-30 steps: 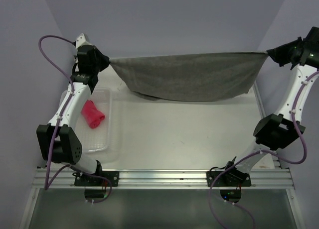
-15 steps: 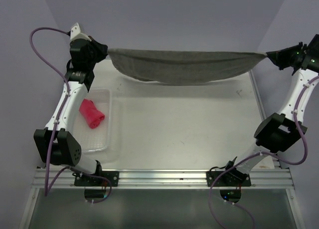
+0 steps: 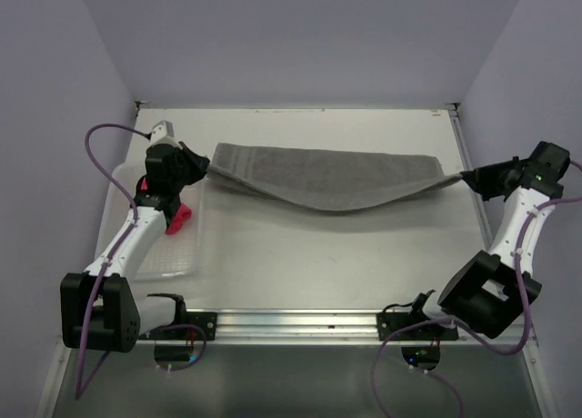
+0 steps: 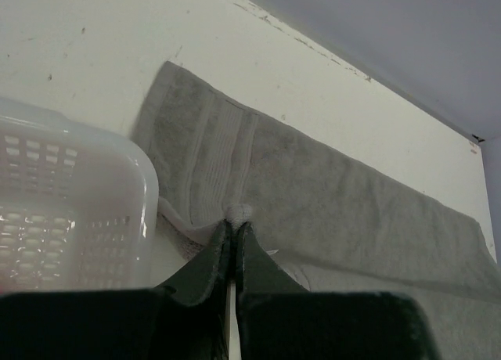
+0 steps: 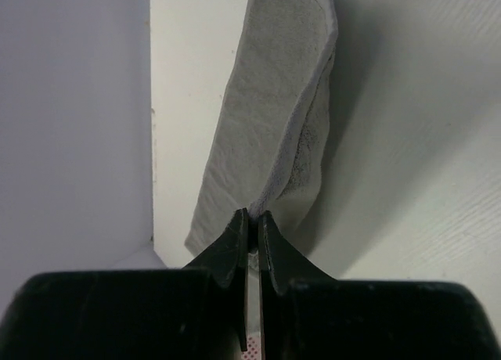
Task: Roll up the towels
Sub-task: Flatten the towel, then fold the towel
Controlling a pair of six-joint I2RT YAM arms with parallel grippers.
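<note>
Okay: left gripper [image 3: 204,166] and right gripper [image 3: 466,176] each pinch an end of the grey towel [image 3: 327,177], stretched across toward 12 o'clock. Only the overhead view clearly shows the pink towel [image 3: 179,218], in the basket [image 3: 173,262] at 9 o'clock.

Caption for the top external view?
The left claw and right claw pinch opposite ends of the grey towel sagging over the table; pink towel in basket.

You have nothing to read here: no text, label, brand, number or sign is legible in any of the three views.
</note>
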